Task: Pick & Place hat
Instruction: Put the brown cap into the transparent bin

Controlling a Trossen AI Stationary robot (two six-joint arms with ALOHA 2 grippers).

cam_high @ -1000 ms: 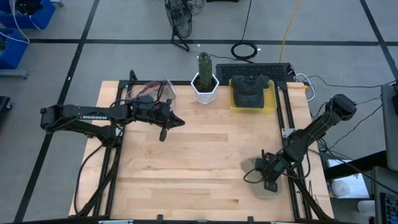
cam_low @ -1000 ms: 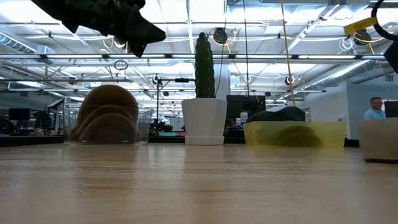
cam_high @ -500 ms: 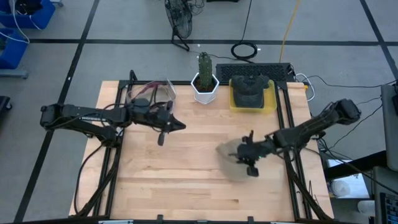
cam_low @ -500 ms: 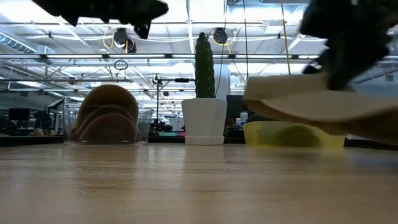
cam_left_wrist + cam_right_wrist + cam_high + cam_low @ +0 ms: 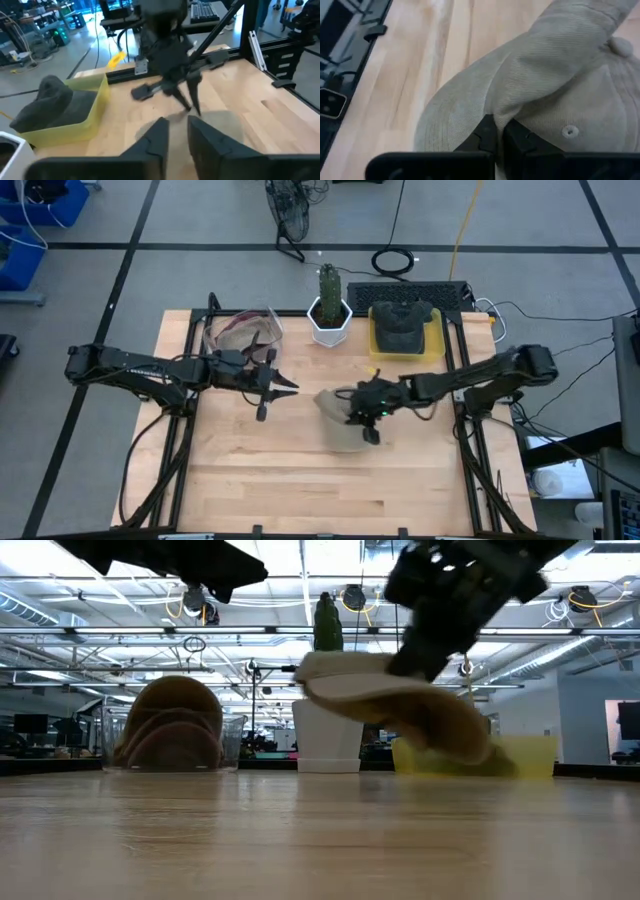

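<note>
The right claw is pinching the soft tan cloth hat above the middle of the wooden bench, probably needing next to lower it.

One camera looks straight down on my whole table from above; a second sits at the tabletop, level, facing the room; each wrist camera peers past my own fingers, the right one very close; the beige hat appears in the high, low and right-wrist views.
</note>
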